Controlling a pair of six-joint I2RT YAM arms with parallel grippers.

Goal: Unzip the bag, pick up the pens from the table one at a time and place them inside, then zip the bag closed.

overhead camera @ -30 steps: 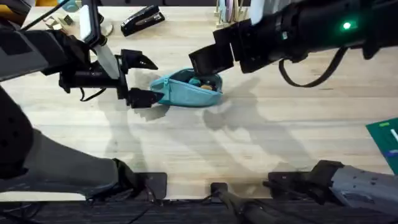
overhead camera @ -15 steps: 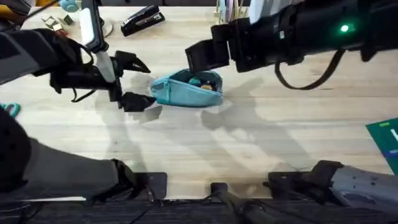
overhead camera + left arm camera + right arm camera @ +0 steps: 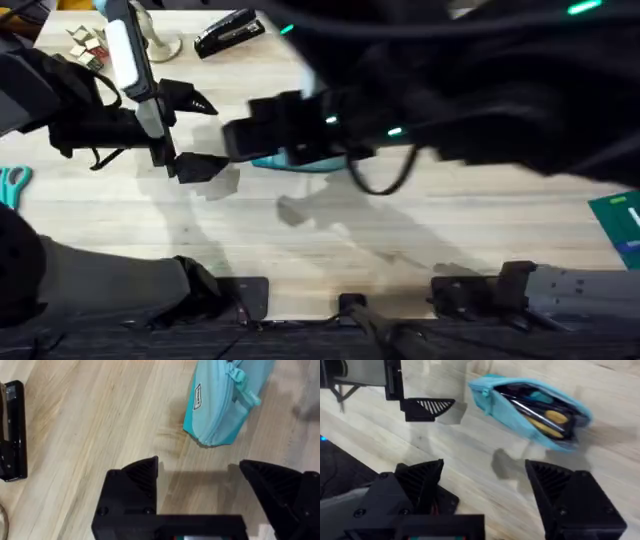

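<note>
At the far left of the pale plank bench (image 3: 300, 240), a pair of teal-handled scissors (image 3: 10, 185) lies at the edge. Beside it the left hand (image 3: 195, 135) hangs with its two black, wedge-shaped fingers spread apart and empty, just left of the bag (image 3: 225, 402). Behind it, toward the far edge, a glossy black stapler (image 3: 228, 32) lies at a slant. The bag, a soft teal fabric pouch with a small label and a pale pull strap, rests on the wood grain near the bench's middle, largely covered in the overhead view by the dark right arm. From the right wrist its zipper gapes open, and inside lie slim pens (image 3: 542, 416), one black, one yellow-orange. The right hand (image 3: 485, 480) hovers over it, ribbed black fingers wide apart, holding nothing.
</note>
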